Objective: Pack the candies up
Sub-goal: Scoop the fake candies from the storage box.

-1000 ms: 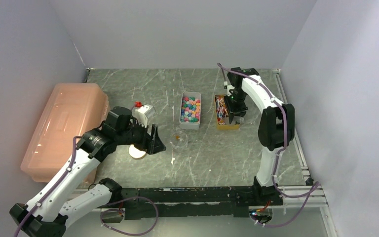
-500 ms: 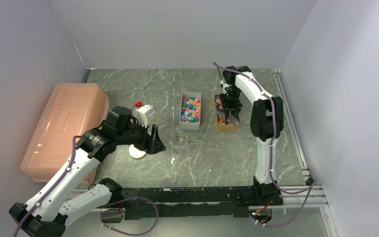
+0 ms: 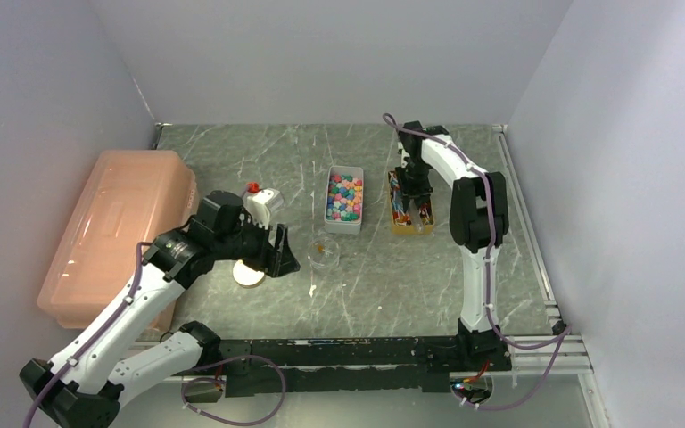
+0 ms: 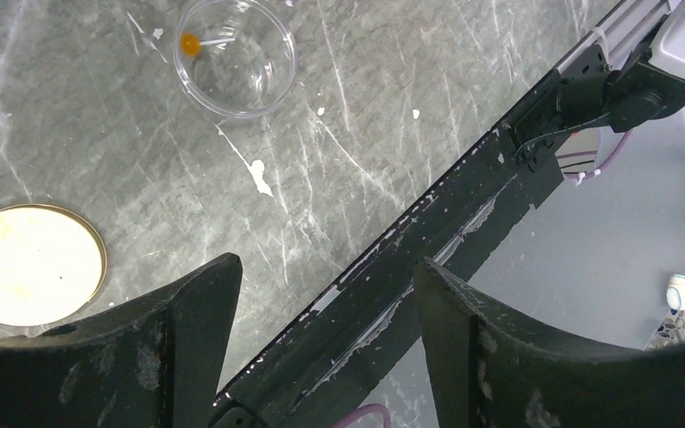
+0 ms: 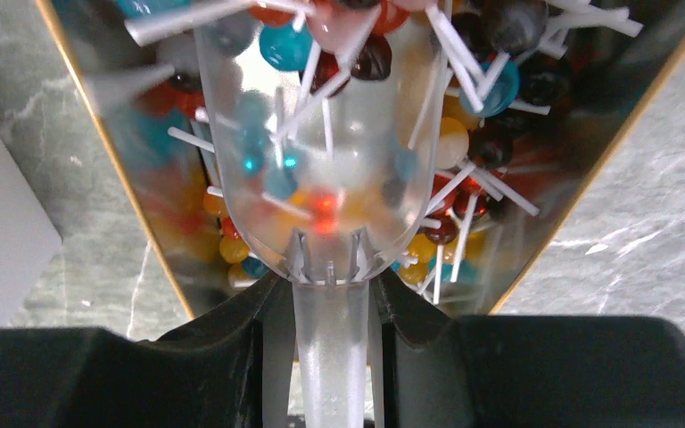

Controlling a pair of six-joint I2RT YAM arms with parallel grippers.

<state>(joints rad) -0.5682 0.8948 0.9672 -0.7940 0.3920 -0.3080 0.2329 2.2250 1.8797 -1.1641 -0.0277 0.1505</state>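
The candies (image 3: 343, 197), small and mixed pink, blue, green and yellow, fill a white tray (image 3: 342, 226) at the table's middle. My right gripper (image 3: 411, 191) is shut on the handle of a clear plastic scoop (image 5: 321, 152). It holds the scoop down in a gold tray (image 5: 580, 192) of round lollipops on white sticks (image 5: 464, 134). My left gripper (image 3: 278, 254) is open and empty above the table. Its jaws (image 4: 325, 294) stand wide apart. A small clear bowl (image 4: 235, 56) with one orange lollipop (image 4: 191, 43) lies ahead of it.
A round cream lid (image 4: 28, 264) lies on the table by the left gripper. A small jar with a red piece (image 3: 261, 201) stands behind the left arm. A large pink lidded box (image 3: 116, 232) fills the left side. The black rail (image 3: 366, 349) runs along the near edge.
The right gripper with the scoop has moved left and back and now sits over the gold tray. The left arm has shifted slightly back.
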